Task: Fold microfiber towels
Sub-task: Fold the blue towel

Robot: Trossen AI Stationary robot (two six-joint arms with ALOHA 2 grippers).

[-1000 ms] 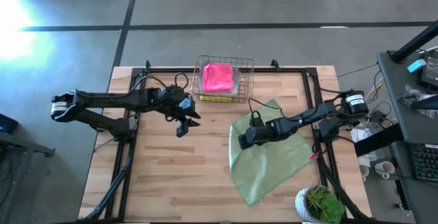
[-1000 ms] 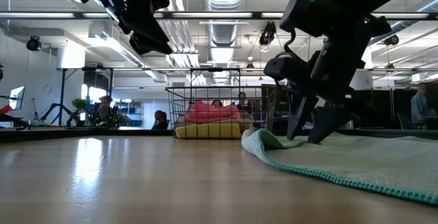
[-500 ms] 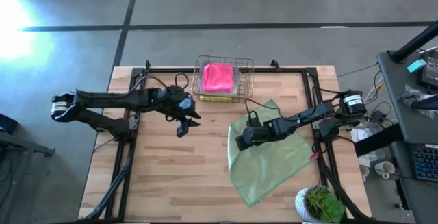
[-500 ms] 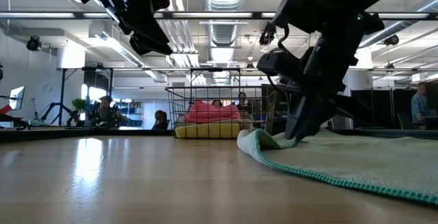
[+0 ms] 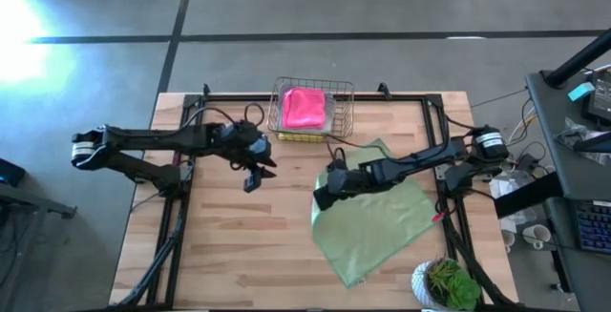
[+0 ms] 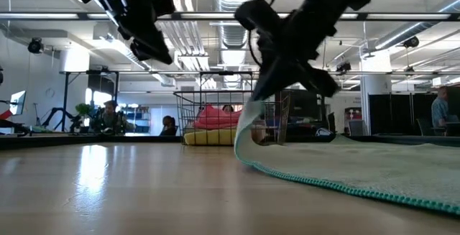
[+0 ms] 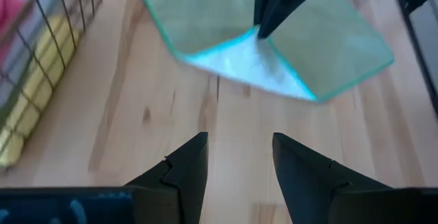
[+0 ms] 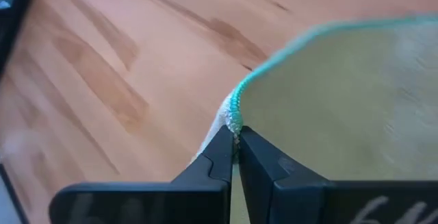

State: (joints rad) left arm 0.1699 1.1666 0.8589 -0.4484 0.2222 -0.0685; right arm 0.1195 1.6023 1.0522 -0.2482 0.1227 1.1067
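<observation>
Beside the copper wire basket [image 5: 312,110] on the pale wood table [image 5: 229,245] (open-ceilinged hall behind), the right pincer [image 5: 323,198] pinches the sage towel [image 5: 377,221] corner; the left pincer [image 5: 252,177] hovers parted.

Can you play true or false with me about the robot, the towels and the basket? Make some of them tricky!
1. The right claw is pinching the edge of the green towel. True.
2. The left claw is holding the pink towel. False: it is open, holds nothing and hangs over bare table; the pink towel is in the basket.
3. The pinched edge of the green towel is lifted off the table. True.
4. The wire basket has nothing in it. False: the pink towel lies on top in it, with a yellow one under it.
5. A potted plant sits at a table corner. True.
</observation>
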